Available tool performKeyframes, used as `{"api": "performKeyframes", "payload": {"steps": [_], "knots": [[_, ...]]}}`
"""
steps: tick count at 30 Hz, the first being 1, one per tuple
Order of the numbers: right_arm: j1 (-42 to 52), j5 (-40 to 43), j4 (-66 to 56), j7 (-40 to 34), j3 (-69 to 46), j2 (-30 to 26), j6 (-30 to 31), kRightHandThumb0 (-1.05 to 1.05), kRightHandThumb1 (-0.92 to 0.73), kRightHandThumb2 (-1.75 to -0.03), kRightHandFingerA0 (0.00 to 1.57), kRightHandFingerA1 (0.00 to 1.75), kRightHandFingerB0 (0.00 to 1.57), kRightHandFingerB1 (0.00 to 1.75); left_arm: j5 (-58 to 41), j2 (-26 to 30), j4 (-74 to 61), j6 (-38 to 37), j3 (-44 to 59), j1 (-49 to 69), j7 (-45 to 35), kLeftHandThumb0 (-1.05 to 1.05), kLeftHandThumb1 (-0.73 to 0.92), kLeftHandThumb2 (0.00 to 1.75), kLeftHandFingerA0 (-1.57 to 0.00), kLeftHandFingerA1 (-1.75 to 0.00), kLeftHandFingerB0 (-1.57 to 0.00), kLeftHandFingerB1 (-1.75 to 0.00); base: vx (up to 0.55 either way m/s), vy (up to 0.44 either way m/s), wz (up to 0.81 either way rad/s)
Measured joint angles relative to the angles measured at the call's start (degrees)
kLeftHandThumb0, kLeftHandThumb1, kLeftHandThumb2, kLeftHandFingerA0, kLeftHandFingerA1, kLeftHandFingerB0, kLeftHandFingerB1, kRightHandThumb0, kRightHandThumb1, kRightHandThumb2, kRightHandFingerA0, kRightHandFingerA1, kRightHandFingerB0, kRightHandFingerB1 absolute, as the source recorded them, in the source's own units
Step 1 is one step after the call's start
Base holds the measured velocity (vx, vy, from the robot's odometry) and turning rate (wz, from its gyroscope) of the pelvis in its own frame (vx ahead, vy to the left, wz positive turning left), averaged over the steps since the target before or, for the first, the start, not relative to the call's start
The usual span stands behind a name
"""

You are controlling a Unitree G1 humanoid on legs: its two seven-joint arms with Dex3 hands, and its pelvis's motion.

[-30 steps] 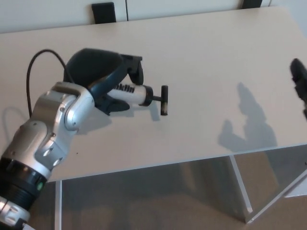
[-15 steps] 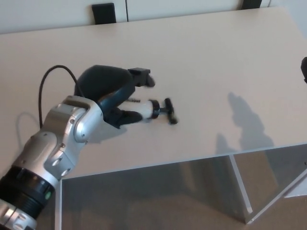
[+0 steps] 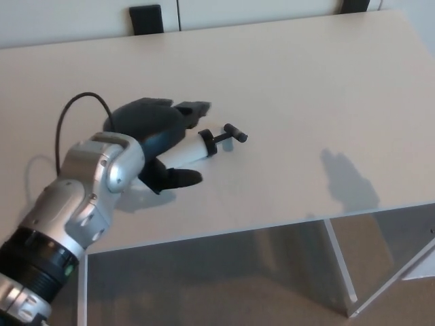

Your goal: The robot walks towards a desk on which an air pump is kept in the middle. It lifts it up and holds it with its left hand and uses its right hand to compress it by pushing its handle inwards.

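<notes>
The air pump (image 3: 189, 151) is a white barrel with a black T-handle (image 3: 231, 134) on a short rod, pointing right and a little away from me. My left hand (image 3: 153, 129) is open around the barrel's left part. Its fingers (image 3: 194, 109) lie over the top and its thumb (image 3: 175, 178) stands open on the near side. The pump's left end is hidden inside the hand. The pump lies on the desk. My right hand does not show; only a shadow (image 3: 348, 182) falls on the desk at the right.
A black block (image 3: 146, 17) stands at the desk's far edge, and another dark piece (image 3: 353, 5) at the top right. The desk's front edge (image 3: 272, 224) runs below the pump, with a white frame (image 3: 340, 268) and floor beneath. A black cable (image 3: 68, 119) loops off my left forearm.
The pump has turned in my now open left hand, so its handle now points up and to the right. My right hand, seen at the right edge before, has left the picture.
</notes>
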Motion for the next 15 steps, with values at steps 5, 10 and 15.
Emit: {"api": "performKeyframes", "payload": {"steps": [5, 10, 15], "knots": [[5.2, 0.4, -5.2, 1.6, -1.3, -1.4, -0.7, -0.97, -0.77, -1.19, 0.0, 0.11, 0.0, 0.05, -0.3, 3.8, -3.6, 1.5, 2.2, 0.2, -2.6, -1.04, 0.66, 1.05, 0.0, 0.0, 0.0, -0.02, 0.0, 0.0, 0.0], [10.0, 0.2, -9.1, 3.0, -2.7, -2.6, -1.8, -0.96, -0.77, -1.17, 0.09, 0.14, 0.08, 0.13, -1.9, 7.8, -12.1, 1.4, 6.5, 2.7, -3.7, -0.97, 0.79, 0.66, 0.0, 0.0, 0.0, 0.0, 0.0, 0.0, 0.0], [14.1, 0.7, -10.4, 4.3, -5.0, -3.0, -2.5, -0.95, -0.73, -1.15, 0.11, 0.13, 0.11, 0.18, -4.3, 10.6, -21.3, -0.1, 12.6, 8.4, -3.8, -0.9, 0.72, 0.64, 0.0, 0.0, 0.0, 0.0, 0.0, 0.0, 0.0]]}}
